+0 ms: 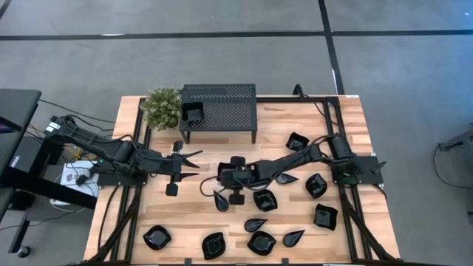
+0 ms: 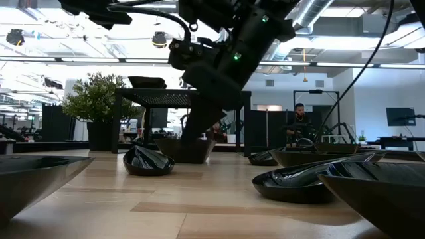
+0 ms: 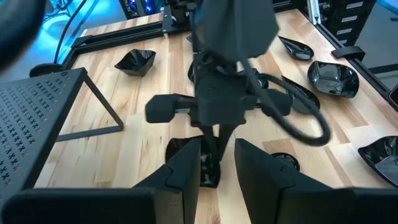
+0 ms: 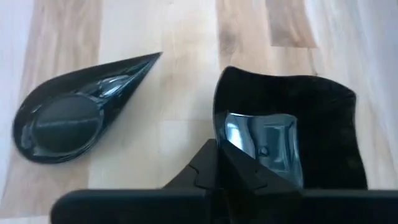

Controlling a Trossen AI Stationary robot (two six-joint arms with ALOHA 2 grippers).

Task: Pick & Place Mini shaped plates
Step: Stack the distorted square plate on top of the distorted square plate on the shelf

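Observation:
Several glossy black mini shaped plates lie across the wooden table (image 1: 148,207). My right gripper (image 4: 222,152) reaches from the right to the table's middle (image 1: 216,183) and is shut on a square plate (image 4: 292,124). A teardrop plate (image 4: 68,118) lies on its base right beside it. My left gripper (image 1: 194,165) hovers open just left of that spot, with nothing between its fingers (image 3: 186,171). It faces the right arm's gripper (image 3: 214,112). My right gripper pinches the square plate's rim (image 4: 217,127) on one side between its two fingers, one over the dish's inside and one outside. The fingers slant down from the table's right. The plate sits mouth up, its base on the table (image 2: 182,151).
A black perforated stand (image 1: 219,111) with one plate (image 1: 193,112) on it stands at the far edge, a potted plant (image 1: 162,107) to its left. More plates lie along the near edge (image 1: 214,245) and the right side (image 1: 315,185). A person (image 2: 299,119) is far behind.

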